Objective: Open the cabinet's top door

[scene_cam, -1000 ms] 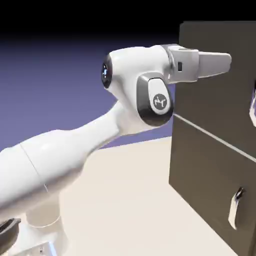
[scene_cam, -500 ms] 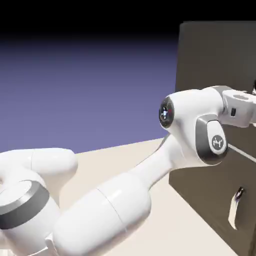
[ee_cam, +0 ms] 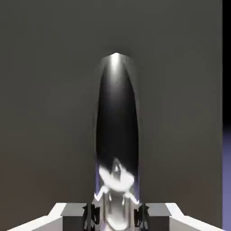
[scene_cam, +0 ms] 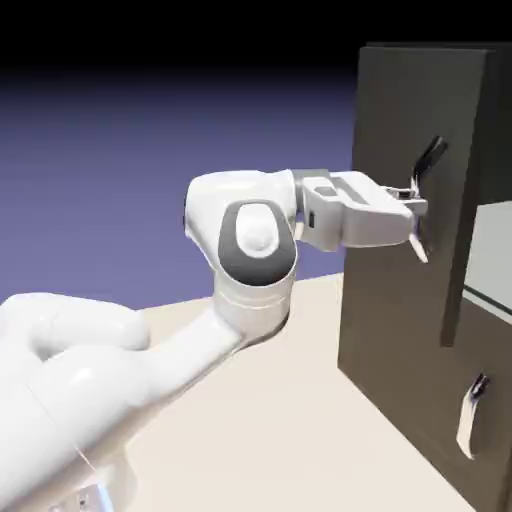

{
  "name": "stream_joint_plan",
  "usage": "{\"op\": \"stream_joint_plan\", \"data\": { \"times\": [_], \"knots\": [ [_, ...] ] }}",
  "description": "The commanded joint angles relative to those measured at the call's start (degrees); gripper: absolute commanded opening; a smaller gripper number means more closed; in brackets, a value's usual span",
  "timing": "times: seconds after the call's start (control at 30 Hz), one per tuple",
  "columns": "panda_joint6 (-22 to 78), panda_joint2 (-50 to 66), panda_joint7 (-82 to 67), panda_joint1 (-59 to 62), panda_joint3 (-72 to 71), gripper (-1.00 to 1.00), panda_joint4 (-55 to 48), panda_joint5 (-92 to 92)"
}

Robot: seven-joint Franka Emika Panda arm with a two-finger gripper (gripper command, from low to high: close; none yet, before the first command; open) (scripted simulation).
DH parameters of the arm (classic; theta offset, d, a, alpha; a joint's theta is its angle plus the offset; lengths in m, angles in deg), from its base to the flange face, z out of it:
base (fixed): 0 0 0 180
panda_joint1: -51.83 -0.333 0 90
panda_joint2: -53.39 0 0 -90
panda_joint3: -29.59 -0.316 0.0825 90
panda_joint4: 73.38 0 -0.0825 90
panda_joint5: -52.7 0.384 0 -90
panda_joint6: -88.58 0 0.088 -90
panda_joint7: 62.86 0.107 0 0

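The cabinet [scene_cam: 400,340] stands at the exterior view's right, a tall dark grey-brown box. Its top door [scene_cam: 390,110] has swung out from the front, and a pale grey strip of the inside [scene_cam: 492,250] shows behind its free edge. The dark-and-silver lever handle [scene_cam: 430,158] sticks out from the door. My gripper [scene_cam: 414,205] is shut on the handle's middle. In the hand view the handle [ee_cam: 116,131] rises large between my fingertips [ee_cam: 143,213], with the door panel [ee_cam: 45,113] filling the picture behind it.
The lower panel [scene_cam: 400,330] stays flat and closed, with its white handle [scene_cam: 468,418] near the bottom right. My white arm [scene_cam: 150,360] stretches from the lower left across the pale table [scene_cam: 280,430] to the door.
The hand dropped from the cabinet's top to the lever handle and shut on it, from wide open. The top door has since swung outward, showing the pale inside.
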Motion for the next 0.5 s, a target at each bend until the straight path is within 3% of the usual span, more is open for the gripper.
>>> {"op": "stream_joint_plan", "data": {
  "times": [0.0, 0.2, 0.47],
  "knots": [
    [1.85, -0.28, 1.23, 1.68, -1.50, -1.00, 2.08, 0.39],
    [12.75, -2.17, 7.17, 10.02, -13.32, -1.00, 13.10, 7.11],
    [23.51, -3.34, 11.86, 13.51, -29.93, -1.00, 20.07, 19.73]
  ]
}}
